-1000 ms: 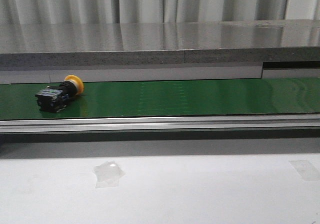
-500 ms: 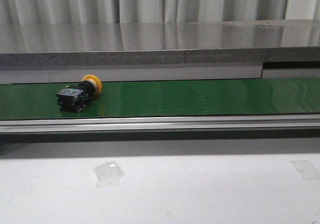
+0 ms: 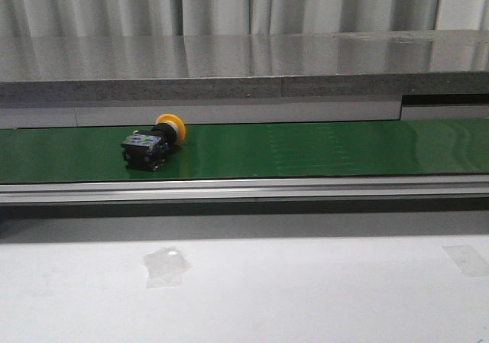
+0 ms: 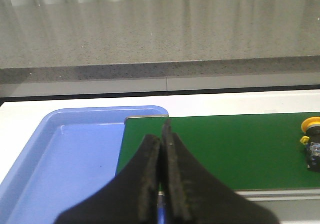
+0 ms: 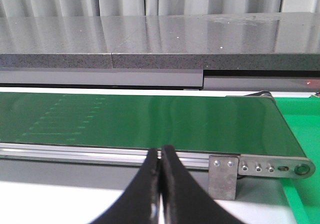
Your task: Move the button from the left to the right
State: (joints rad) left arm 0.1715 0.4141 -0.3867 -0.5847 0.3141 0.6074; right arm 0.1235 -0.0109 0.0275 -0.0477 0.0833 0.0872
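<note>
The button (image 3: 153, 140) lies on its side on the green conveyor belt (image 3: 306, 148), left of centre, its yellow cap toward the back. It also shows at the edge of the left wrist view (image 4: 312, 139). My left gripper (image 4: 162, 134) is shut and empty, over the belt's left end beside a blue tray (image 4: 75, 159). My right gripper (image 5: 160, 151) is shut and empty, in front of the belt's right end. Neither gripper shows in the front view.
A grey stone ledge (image 3: 244, 72) runs behind the belt. A metal rail (image 3: 244, 190) borders the belt's front. A metal bracket (image 5: 223, 176) and a green bin (image 5: 302, 134) sit at the belt's right end. Tape patches (image 3: 166, 265) lie on the white table.
The button has travelled to the right along the belt, about 90 pixels over the second. Its pose on the belt is unchanged.
</note>
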